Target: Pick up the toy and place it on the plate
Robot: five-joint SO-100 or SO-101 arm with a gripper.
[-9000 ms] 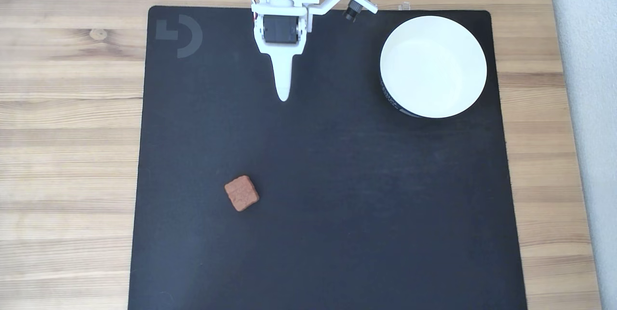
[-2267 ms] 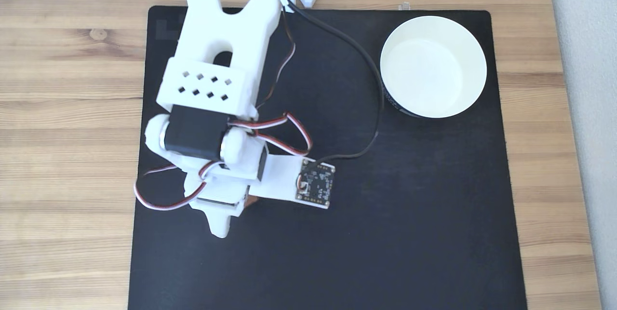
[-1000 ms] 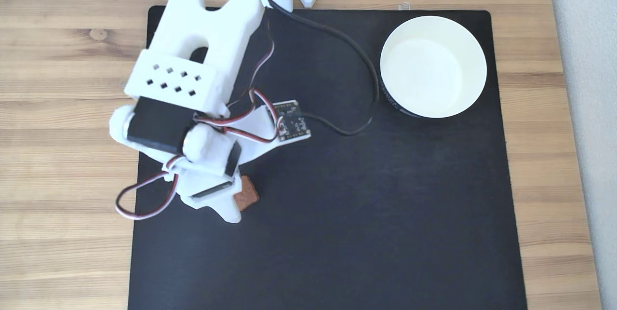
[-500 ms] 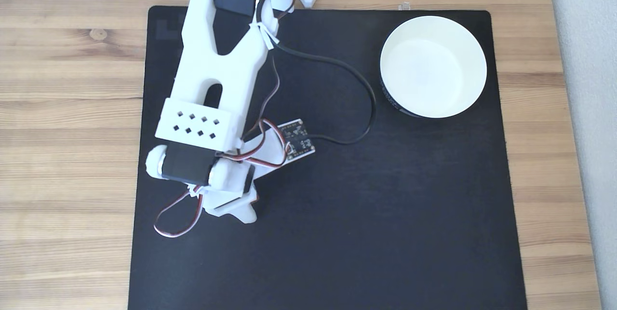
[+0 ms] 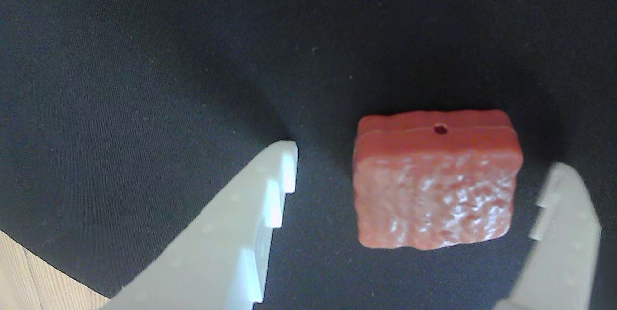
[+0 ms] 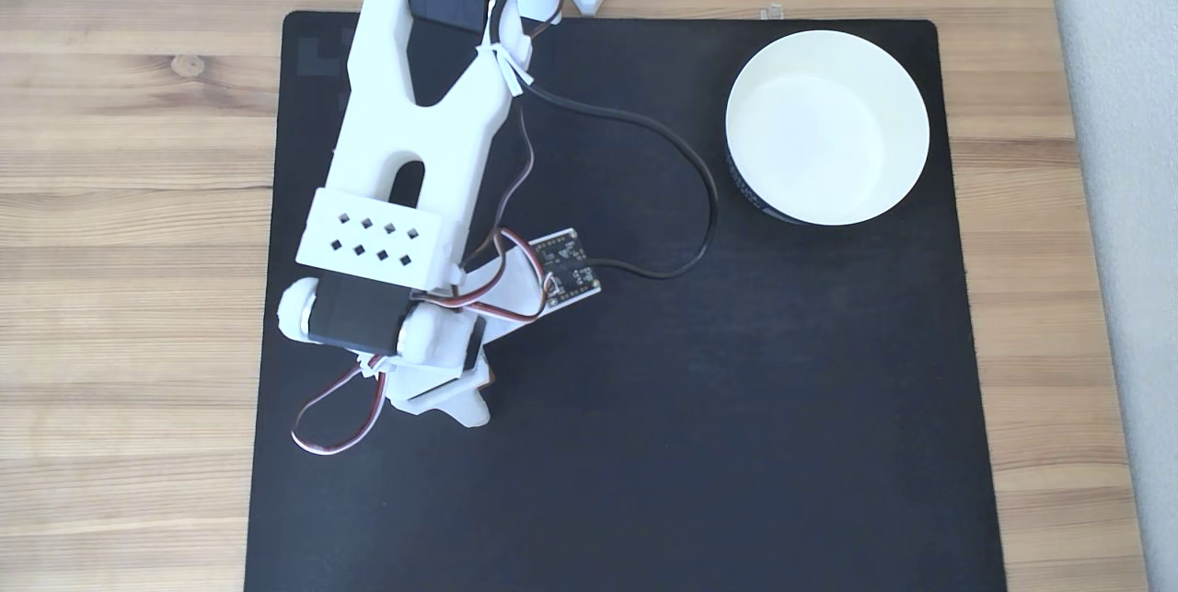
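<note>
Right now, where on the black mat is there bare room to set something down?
Free: the mat below the plate, and its whole lower strip. Crowded: the left part, where the arm and the open end effector straddle the toy.

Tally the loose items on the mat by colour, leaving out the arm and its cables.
Reddish-brown: 1, the toy, between the open end effector fingers
White: 1, the plate
Total: 2, both on the black mat
</note>
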